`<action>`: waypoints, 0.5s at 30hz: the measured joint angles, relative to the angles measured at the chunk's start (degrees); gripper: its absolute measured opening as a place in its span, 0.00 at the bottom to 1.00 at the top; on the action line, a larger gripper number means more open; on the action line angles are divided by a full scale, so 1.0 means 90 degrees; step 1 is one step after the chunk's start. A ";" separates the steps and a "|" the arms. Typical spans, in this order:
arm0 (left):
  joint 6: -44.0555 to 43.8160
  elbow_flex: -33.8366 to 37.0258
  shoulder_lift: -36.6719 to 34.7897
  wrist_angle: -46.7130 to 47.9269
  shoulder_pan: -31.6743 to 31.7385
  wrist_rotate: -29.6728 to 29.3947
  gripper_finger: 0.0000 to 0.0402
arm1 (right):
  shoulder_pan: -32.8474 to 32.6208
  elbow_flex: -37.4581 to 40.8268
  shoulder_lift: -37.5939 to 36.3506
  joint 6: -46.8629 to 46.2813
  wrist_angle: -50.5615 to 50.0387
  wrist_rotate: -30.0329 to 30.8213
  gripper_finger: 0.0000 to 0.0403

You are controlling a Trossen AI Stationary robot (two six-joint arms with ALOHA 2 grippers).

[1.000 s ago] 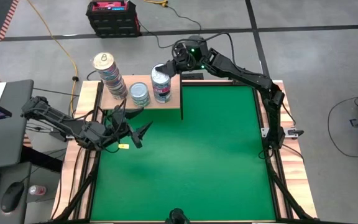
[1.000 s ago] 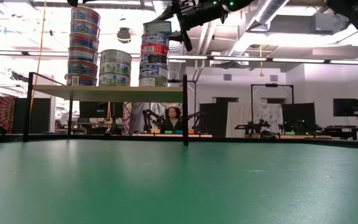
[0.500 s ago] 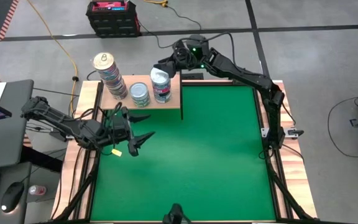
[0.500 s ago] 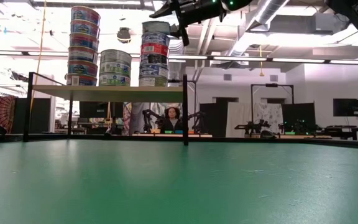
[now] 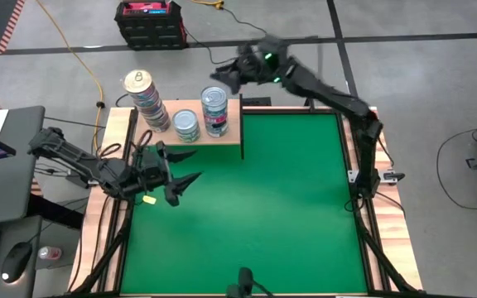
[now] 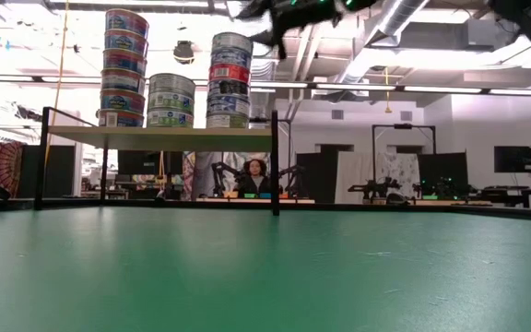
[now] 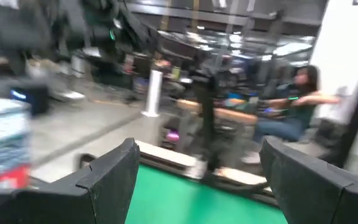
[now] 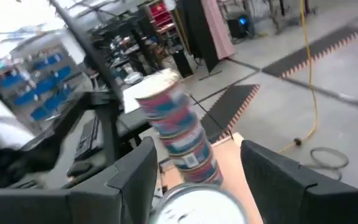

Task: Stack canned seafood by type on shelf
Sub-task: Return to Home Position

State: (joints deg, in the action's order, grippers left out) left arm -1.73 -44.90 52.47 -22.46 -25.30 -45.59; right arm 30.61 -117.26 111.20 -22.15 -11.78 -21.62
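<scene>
A bright green mat (image 5: 247, 215) is seen across the table, framed by a pale wood rim (image 5: 116, 124). The flat light-wood shelf board (image 5: 230, 146) is marked by faint grain and a thin dark edge. Up top, the tallest stack of round tins (image 6: 124, 69) is banded in blue, red and mixed colours and capped in gold. The short stack (image 6: 171, 100) is wrapped in pale blue-green. The third stack (image 6: 231, 81) is striped blue with one red band, under silver. The left arm (image 5: 73, 157) and right arm (image 5: 330, 95) are finished in black.

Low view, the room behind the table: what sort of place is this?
Probably a robotics lab in an industrial hall. Exposed ceiling ducts run overhead, a person sits among more robot arms at a far bench, and the high view shows a concrete floor with a yellow cable.
</scene>
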 joint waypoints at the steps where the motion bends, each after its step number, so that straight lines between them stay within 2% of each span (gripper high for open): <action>1: -0.0228 -0.0089 -0.0070 0.0199 -0.0045 0.0126 0.79 | 0.0042 -0.0091 -0.0158 0.0136 -0.0142 -0.0142 0.63; 4: -0.1078 -0.0363 -0.0311 0.1197 -0.0142 0.0692 0.79 | -0.0073 -0.0171 -0.0862 0.0839 -0.1023 -0.0047 0.63; 7: -0.1589 -0.0425 -0.0516 0.1756 -0.0146 0.1268 0.78 | -0.0447 -0.0124 -0.1618 0.1746 -0.2447 0.0800 0.63; 10: -0.1628 -0.0101 -0.0672 0.1497 -0.0113 0.1681 0.74 | -0.0992 0.0623 -0.2420 0.1967 -0.2955 0.1413 0.63; 15: -0.1693 0.1048 -0.0842 0.0087 0.0292 0.2246 0.63 | -0.2032 0.2746 -0.3718 0.1488 -0.2361 0.2506 0.59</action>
State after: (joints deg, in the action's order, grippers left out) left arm -16.97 -35.47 44.89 -21.67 -22.67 -25.37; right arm 12.32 -92.55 77.74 -8.76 -33.03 0.93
